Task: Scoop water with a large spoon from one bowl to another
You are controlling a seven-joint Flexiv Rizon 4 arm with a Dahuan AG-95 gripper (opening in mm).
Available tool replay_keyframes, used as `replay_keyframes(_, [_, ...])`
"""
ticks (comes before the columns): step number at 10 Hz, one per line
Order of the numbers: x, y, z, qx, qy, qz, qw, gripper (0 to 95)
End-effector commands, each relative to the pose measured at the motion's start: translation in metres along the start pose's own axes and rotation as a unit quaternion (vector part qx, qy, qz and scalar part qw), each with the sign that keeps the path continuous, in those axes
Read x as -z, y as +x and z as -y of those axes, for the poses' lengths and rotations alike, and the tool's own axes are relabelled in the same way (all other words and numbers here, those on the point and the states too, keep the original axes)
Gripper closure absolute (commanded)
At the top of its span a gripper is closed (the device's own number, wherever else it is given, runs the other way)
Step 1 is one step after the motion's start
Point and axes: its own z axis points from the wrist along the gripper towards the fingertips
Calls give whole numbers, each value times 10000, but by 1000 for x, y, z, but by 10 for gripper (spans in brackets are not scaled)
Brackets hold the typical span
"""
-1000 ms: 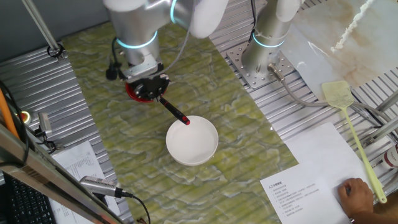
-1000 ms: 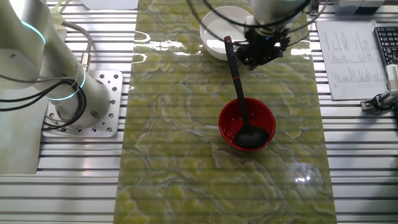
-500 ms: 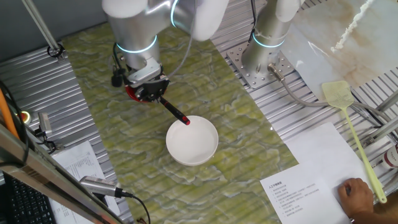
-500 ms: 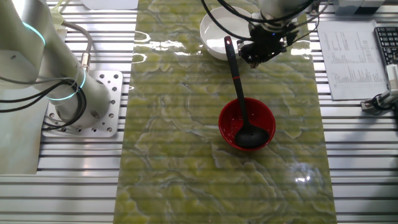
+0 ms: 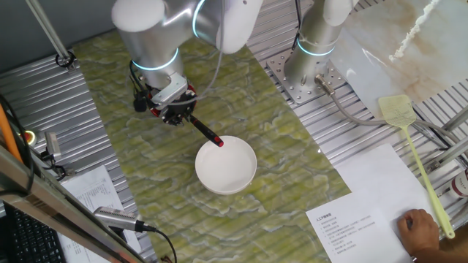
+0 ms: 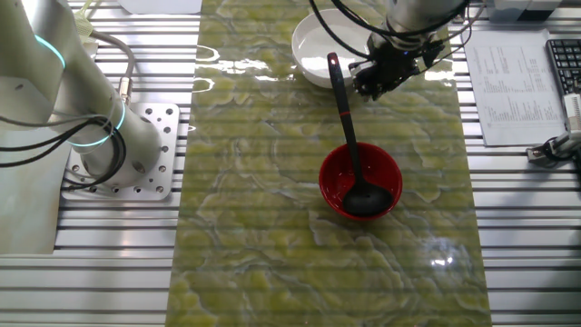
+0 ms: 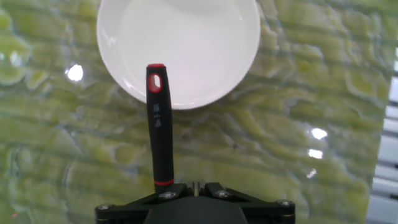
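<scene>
Presently the gripper hangs over the green-veined bench, just beside the upper part of the large spoon and apart from it in the other fixed view. Its fingertips show at the bottom edge of the hand view, and the gripper is nearly closed; it holds nothing visible.

The spoon's round head sits in the red bowl. Its long axis runs from that bowl straight towards the white bowl, and the red-tipped handle end overlaps the white bowl's near rim. In the hand view the handle starts at bottom centre and points directly away, so the handle appears aligned with the camera's forward direction, though the fixed view places the gripper off to one side.

Judgement: the coming move turns on a short sideways shift to bring the gripper astride the handle. No water can be made out in either bowl.
</scene>
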Motion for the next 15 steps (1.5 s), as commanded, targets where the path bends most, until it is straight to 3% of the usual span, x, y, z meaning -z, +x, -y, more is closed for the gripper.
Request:
replay_keyframes(1, [0, 0, -1, -159, 27, 24, 9999, 760])
replay_keyframes(4, [0, 1, -2, -312, 39, -11, 9995, 760])
replay_keyframes(5, [-1, 1, -1, -429, 86, -53, 9990, 950])
replay_keyframes(8, [-1, 1, -1, -485, 210, -78, 9986, 950])
replay_keyframes(11, [-1, 1, -2, -442, 205, -100, 9988, 950])
replay_keyframes(12, [-2, 1, -2, -403, 190, -139, 9989, 760])
replay_keyframes(14, [-1, 2, -3, -784, 158, -146, 9967, 760])
replay_keyframes(15, [-1, 2, -3, -882, 167, -261, 9956, 950])
